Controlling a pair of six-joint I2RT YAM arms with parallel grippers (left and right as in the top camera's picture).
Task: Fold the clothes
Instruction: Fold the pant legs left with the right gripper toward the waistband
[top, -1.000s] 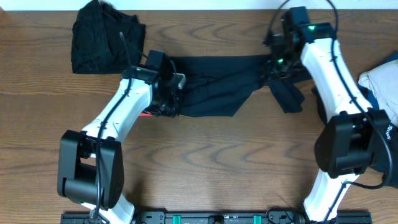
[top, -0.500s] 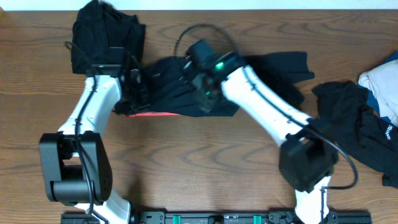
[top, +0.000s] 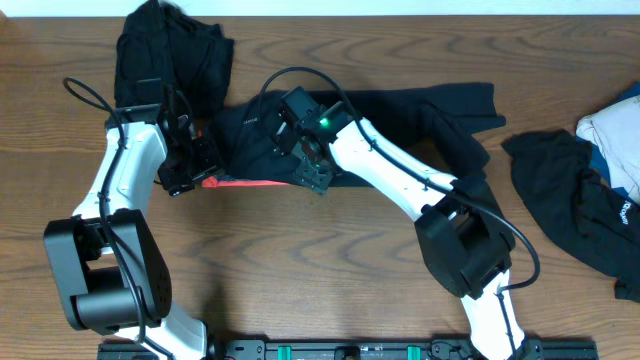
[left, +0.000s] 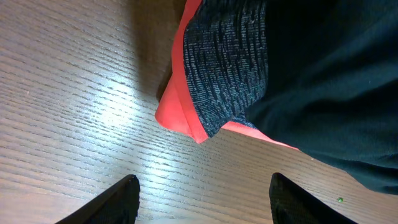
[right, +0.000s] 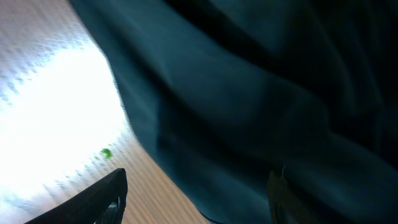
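The clothes' main piece, long black trousers (top: 400, 115), lies across the middle of the table, with its coral-red band (top: 245, 183) showing along the near left edge. My left gripper (top: 188, 168) is just left of that end, open over bare wood. In the left wrist view the coral band (left: 177, 106) and black fabric (left: 323, 81) lie beyond the open left gripper (left: 204, 190), with nothing between its fingers. My right gripper (top: 312, 172) hovers at the trousers' near edge. In the right wrist view the right gripper (right: 196, 190) is open, with the dark fabric (right: 249, 106) lying slack beneath it.
A heap of black clothes (top: 165, 55) sits at the back left, close behind my left arm. Another black garment (top: 560, 190) lies at the right, with white and blue pieces (top: 612, 130) at the right edge. Bare wooden table (top: 330, 260) stretches along the front.
The right arm swept from the trousers' right end to their left half. Both grippers opened wider; the left one let go of the coral-banded end and backed off to the left.
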